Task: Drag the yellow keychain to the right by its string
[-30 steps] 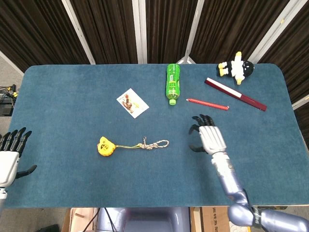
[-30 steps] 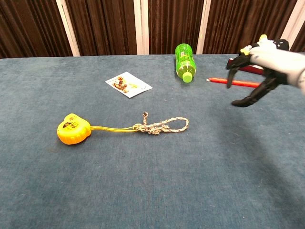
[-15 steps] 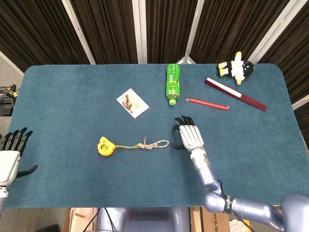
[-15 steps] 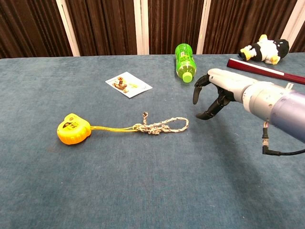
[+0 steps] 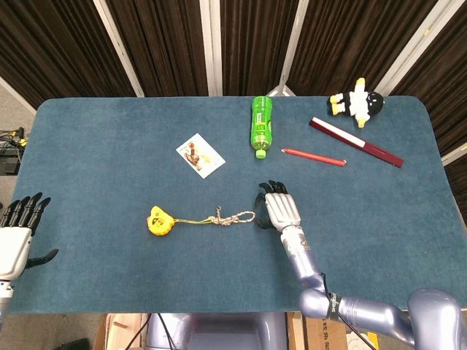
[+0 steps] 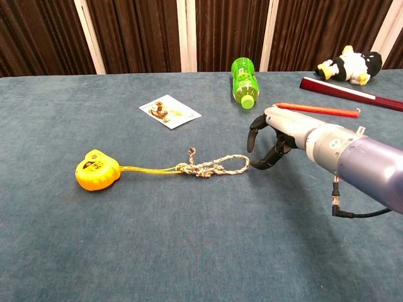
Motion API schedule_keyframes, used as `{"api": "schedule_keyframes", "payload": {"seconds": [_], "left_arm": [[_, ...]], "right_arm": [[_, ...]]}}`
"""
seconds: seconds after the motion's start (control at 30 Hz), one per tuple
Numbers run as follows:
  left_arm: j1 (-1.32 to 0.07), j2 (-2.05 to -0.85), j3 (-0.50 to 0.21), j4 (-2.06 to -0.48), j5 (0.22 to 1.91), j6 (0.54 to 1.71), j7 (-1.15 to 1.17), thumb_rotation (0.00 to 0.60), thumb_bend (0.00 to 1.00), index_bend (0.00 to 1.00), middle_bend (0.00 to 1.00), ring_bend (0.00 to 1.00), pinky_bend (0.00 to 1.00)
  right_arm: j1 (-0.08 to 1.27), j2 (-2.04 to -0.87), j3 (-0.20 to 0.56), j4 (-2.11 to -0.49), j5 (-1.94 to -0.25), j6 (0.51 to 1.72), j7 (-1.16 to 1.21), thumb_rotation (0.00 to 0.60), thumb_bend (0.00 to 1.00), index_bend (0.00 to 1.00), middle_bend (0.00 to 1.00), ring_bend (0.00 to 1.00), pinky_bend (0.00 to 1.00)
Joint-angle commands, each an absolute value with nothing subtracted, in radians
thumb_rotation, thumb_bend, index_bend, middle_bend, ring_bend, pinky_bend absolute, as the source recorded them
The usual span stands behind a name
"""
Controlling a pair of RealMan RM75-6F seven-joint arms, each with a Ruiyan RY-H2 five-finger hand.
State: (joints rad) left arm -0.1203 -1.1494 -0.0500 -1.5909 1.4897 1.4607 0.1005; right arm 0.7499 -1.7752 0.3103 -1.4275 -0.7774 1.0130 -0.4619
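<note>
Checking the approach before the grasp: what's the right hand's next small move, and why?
Probably ease the right robot hand slightly left and down, then close on the string loop. Its fingers are spread, holding nothing, just right of the loop's end, and the keychain lies unmoved at the far end.

Lying on blue table cloth (image 5: 109, 146): green bottle (image 5: 261, 125) at 12 o'clock, cap toward the near edge. Small picture card (image 5: 200, 155) toward 10 o'clock of centre. Red pencil (image 5: 314, 157) at 2 o'clock, just right of the bottle's cap. Dark red ruler (image 5: 355, 142) slanting beyond it, further right. Penguin plush toy (image 5: 357, 100) at the far right corner. Dark curtains (image 5: 160, 44) behind.
</note>
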Motion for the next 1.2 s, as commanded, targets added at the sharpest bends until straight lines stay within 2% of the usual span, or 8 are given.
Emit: {"api": "schedule_keyframes", "payload": {"seconds": [0.03, 0.97, 1.2], "left_arm": [[-0.121, -1.149, -0.05, -1.591, 1.489, 1.46, 0.099, 0.6, 0.0, 0.0, 0.0, 0.0, 0.0], [-0.125, -1.148, -0.049, -1.591, 1.477, 1.447, 0.087, 0.6, 0.0, 0.0, 0.0, 0.0, 0.0], [-0.126, -1.148, -0.049, -1.593, 1.475, 1.445, 0.084, 0.6, 0.0, 0.0, 0.0, 0.0, 0.0]], "right_arm": [[0.753, -1.782, 0.31, -1.417, -0.774, 1.011, -0.457, 0.6, 0.35, 0.52, 0.18, 0.0, 0.01], [0.771, -1.817, 0.302, -1.385, -0.767, 1.009, -0.439, 0.6, 0.38, 0.54, 0.19, 0.0, 0.01], [0.772, -1.822, 0.297, -1.383, -0.765, 1.006, -0.439, 0.6, 0.43, 0.58, 0.21, 0.0, 0.01]]}}
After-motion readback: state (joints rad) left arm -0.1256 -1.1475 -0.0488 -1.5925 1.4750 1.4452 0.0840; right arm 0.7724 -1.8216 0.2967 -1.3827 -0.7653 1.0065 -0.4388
